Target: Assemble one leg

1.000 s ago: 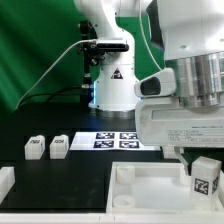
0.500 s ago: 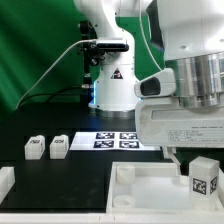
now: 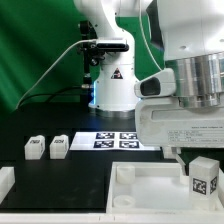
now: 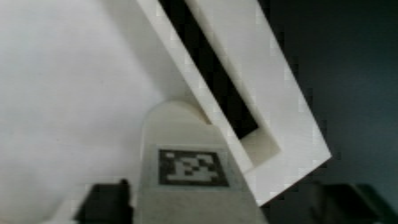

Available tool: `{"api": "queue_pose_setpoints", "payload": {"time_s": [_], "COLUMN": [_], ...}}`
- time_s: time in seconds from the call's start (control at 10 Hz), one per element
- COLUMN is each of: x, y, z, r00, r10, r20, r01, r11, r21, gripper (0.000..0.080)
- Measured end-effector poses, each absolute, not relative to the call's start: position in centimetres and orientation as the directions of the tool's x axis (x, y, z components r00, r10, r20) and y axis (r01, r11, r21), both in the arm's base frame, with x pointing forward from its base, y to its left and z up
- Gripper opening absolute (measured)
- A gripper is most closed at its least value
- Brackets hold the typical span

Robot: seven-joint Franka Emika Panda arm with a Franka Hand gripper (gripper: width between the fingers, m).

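Note:
One leg (image 3: 204,177), a small white block with a square tag, stands at the near right corner of the large white tray-like piece (image 3: 150,186). My gripper (image 3: 190,158) is over it, jaws around it. In the wrist view the leg (image 4: 192,160) sits between my fingers. One finger (image 4: 111,203) is right against it. The other finger (image 4: 361,204) stands apart, with the tray piece's rim (image 4: 240,90) showing in the gap. My gripper (image 4: 235,205) looks open. Two more legs (image 3: 34,147) (image 3: 59,146) lie on the black table at the exterior view's left.
The marker board (image 3: 118,139) lies flat behind the tray piece, in front of the arm's white base (image 3: 112,85). Another white part (image 3: 5,180) shows at the lower edge of the exterior view's left. A green curtain hangs behind.
The leg under my gripper shifted slightly up and towards the exterior view's left during the first half second. Since then only my fingers have moved. The gripper body has stayed in place.

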State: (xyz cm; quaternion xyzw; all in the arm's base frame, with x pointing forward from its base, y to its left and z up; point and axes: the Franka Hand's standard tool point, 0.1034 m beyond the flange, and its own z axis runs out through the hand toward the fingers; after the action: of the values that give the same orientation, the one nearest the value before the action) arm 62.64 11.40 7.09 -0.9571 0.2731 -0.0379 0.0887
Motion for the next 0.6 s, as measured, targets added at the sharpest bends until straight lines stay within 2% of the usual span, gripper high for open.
{"api": "queue_pose_setpoints", "payload": {"time_s": [0.1,0.2,0.6], "x": [62.64,62.61,62.64], "y": [11.38,11.37,11.34], "z": [7.08,7.06,7.07], "r00": [0.848,0.848,0.831], "r10": [-0.530,-0.530,-0.556], "r20": [0.024,0.024,0.018], "r01": [-0.516,-0.516,-0.542], "r11": [-0.835,-0.835,-0.818], "r21": [-0.190,-0.190,-0.193], "gripper": [0.0352,0.0295,0.0295]}}
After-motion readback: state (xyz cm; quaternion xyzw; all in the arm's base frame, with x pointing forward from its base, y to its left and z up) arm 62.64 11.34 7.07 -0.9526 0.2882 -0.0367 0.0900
